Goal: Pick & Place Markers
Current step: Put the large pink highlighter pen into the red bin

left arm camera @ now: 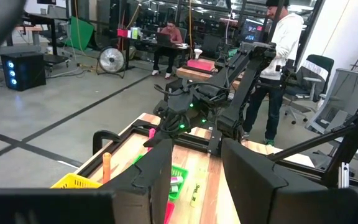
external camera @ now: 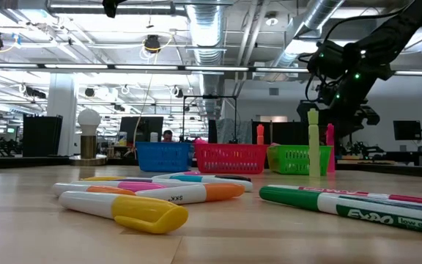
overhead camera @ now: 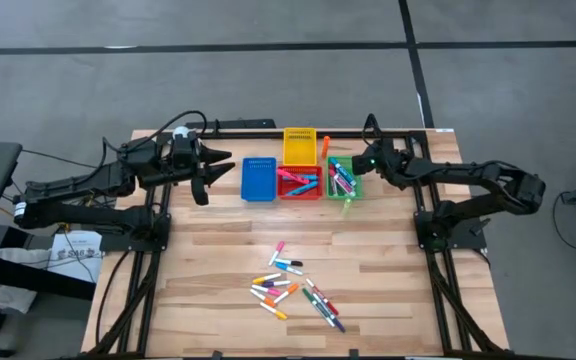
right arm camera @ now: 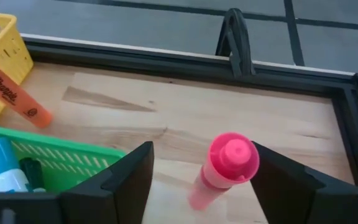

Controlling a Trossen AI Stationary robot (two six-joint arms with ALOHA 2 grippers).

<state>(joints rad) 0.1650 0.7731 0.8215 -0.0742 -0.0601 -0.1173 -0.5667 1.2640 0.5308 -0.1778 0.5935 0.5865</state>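
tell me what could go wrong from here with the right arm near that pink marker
The pink marker stands upright on the table beside the green bin, between the open fingers of the right gripper but not gripped. A slight sideways nudge could topple it, perhaps sending it rolling. The orange marker leans against the yellow bin, so a bump nearby could drop it.

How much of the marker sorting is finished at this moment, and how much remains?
Partly done. Markers already lie in the red plastic bin and the green plastic bin. In hand: the right gripper, open, frames an upright pink marker beside the green bin. The left gripper waits by the blue plastic bin. Left: the loose pile of markers.
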